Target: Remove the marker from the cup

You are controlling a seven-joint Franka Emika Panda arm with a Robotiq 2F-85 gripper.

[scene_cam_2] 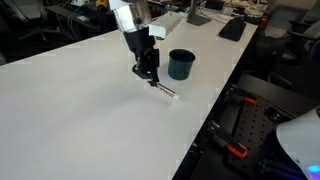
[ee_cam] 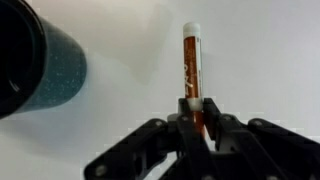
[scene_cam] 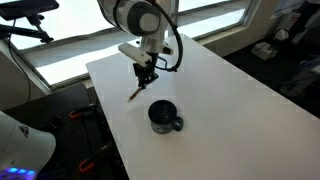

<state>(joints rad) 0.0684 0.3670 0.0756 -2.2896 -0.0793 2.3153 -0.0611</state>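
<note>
Biggest thing here is the bench (scene_cam: 220,90): a flat, matte white slab with squared edges, plain in both exterior views. Over it leans the arm (scene_cam: 135,15), with glossy white rounded shells and a black cable looped beside the wrist.

The cup (scene_cam: 163,117) is a squat, dark, round mug standing upright on the bench with a small handle on its side. In the wrist view it (ee_cam: 40,65) reads more dark teal and a bit speckled, and the frame edge cuts it off.

The end effector (scene_cam: 147,72) is black and angular. Its fingers are pinched in close on the marker (ee_cam: 192,55), a thin reddish-brown stick with a pale tip. So the marker is outside the cup, near it but clearly apart, slanting down from the fingers toward the bench (scene_cam_2: 70,110).

Nothing sits between the marker (scene_cam_2: 165,90) and the cup (scene_cam_2: 181,64). The background is windows and dark office clutter.

Can't tell whether the marker's low end (scene_cam: 135,95) actually touches the surface. The fingers (ee_cam: 150,140) hide its gripped end.
</note>
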